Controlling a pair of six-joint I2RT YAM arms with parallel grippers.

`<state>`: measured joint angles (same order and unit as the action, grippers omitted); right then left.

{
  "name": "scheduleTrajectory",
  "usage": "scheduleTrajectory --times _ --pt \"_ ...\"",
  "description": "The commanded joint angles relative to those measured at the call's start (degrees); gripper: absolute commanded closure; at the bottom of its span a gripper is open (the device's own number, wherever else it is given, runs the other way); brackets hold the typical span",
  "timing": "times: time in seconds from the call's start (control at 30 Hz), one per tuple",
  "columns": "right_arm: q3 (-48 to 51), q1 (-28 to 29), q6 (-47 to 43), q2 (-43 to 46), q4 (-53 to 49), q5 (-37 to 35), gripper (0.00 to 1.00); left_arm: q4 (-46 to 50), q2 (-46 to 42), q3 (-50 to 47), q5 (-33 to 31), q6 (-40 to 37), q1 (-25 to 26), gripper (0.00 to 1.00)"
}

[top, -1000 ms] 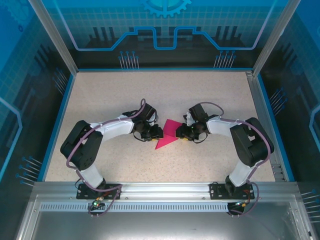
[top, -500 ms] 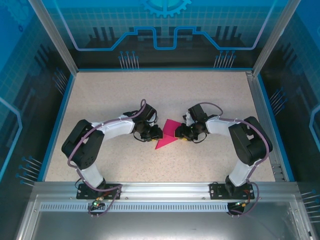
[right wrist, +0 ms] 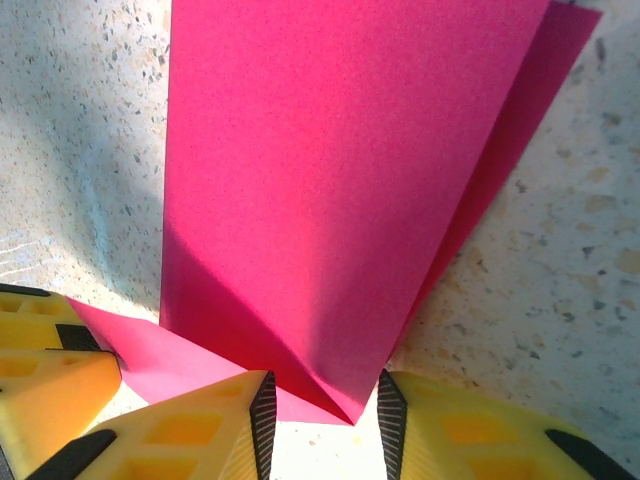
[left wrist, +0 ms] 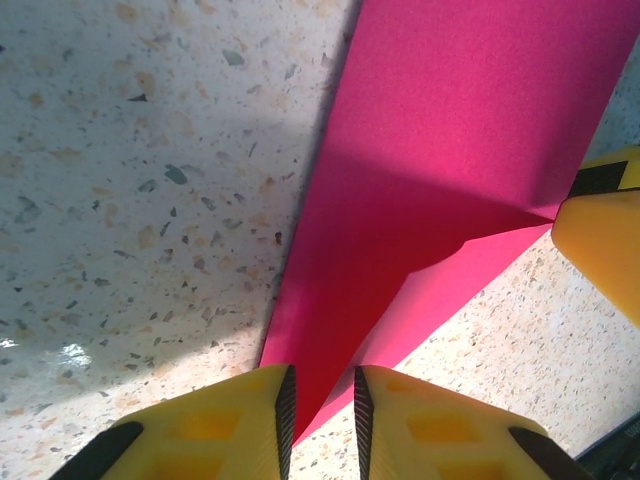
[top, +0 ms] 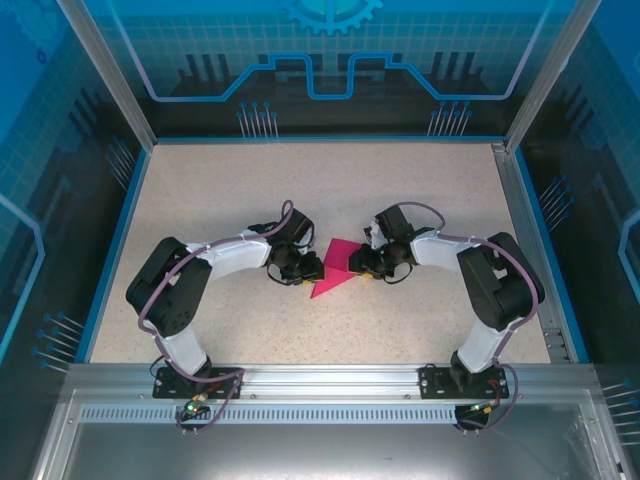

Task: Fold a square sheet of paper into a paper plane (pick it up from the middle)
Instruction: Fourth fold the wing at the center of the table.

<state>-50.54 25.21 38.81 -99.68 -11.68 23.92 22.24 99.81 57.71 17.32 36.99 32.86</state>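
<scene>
One magenta sheet of paper (top: 335,267), folded into overlapping layers, lies between the two grippers. Its narrow tip runs into the slim gap of the left gripper (left wrist: 322,385); whether those jaws pinch it I cannot tell. A folded corner sits between the jaws of the right gripper (right wrist: 322,390), which stand apart, unclenched. The speckled table (top: 300,190) spreads beneath and around both.

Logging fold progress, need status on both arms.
Left gripper: jaws at narrow gap around tip of sheet, grip unconfirmed. Right gripper: jaws open, straddling a folded corner. Paper part-folded, mid-table.
</scene>
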Motion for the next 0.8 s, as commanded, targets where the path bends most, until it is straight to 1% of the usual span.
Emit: scheduleTrajectory --times 0.0,0.17,0.33,0.67,0.77 --pt "-0.96 0.69 -0.48 -0.61 -1.40 -0.89 0.65 1.50 0.13 0.75 -0.97 -0.80 0.45 0.75" --pt "-1.01 0.71 -0.66 -0.39 -1.85 -1.29 0.65 1.61 -0.16 0.48 -1.04 -0.79 0.45 0.77" --pt "-1.05 0.67 -0.59 -0.17 -1.87 -1.54 0.65 1.87 0.01 0.82 -1.26 -1.04 0.45 0.77" --pt "-1.26 0.72 1.09 0.95 0.91 1.56 0.65 1.51 0.43 0.65 -1.54 -1.18 0.44 0.77" --pt "-1.65 0.80 1.51 0.89 1.63 2.62 0.66 1.38 0.91 0.57 -1.56 -1.17 0.48 0.77"
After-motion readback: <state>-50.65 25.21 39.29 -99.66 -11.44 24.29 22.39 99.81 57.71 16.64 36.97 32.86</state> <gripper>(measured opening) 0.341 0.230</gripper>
